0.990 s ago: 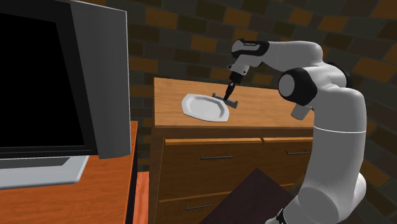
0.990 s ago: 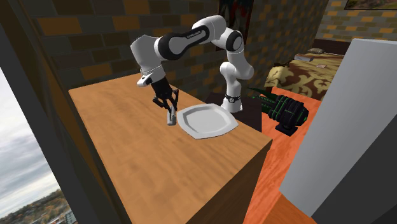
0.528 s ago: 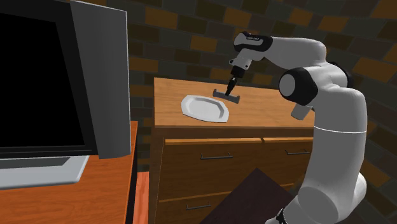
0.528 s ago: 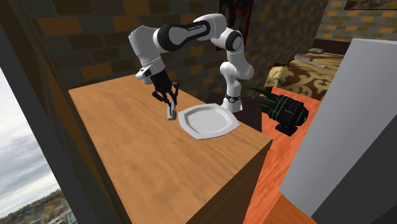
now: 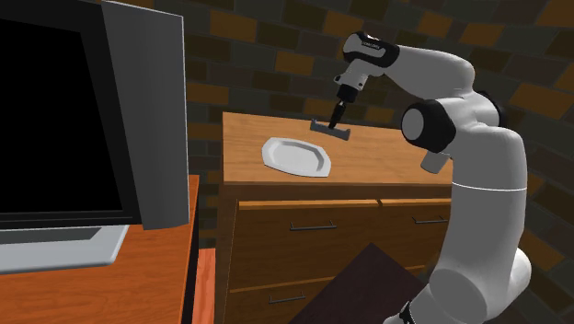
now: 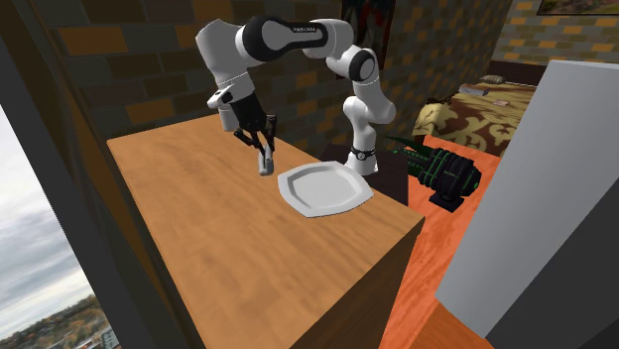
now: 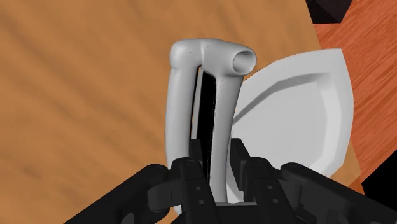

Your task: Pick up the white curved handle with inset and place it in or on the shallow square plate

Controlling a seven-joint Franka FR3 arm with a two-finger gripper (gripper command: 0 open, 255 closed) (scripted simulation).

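Note:
A pale grey curved handle with a dark inset strip is clasped between my black fingers. My gripper is shut on its middle. In the shoulder view the handle hangs crosswise under the gripper, a little above the wooden dresser top. The white shallow square plate lies on that top, to the shoulder view's left of the handle and nearer the front edge. In the second exterior view the gripper holds the handle just left of the plate, lifted off the wood.
The dresser has drawers below its front edge. A large grey panel with a black area stands at the shoulder view's left on an orange surface. A dark green object lies on the floor beyond the dresser. A brick wall runs behind.
The gripper has risen with the handle in it, lifting it off the dresser top and a little away from the plate's rim. The plate has not moved.

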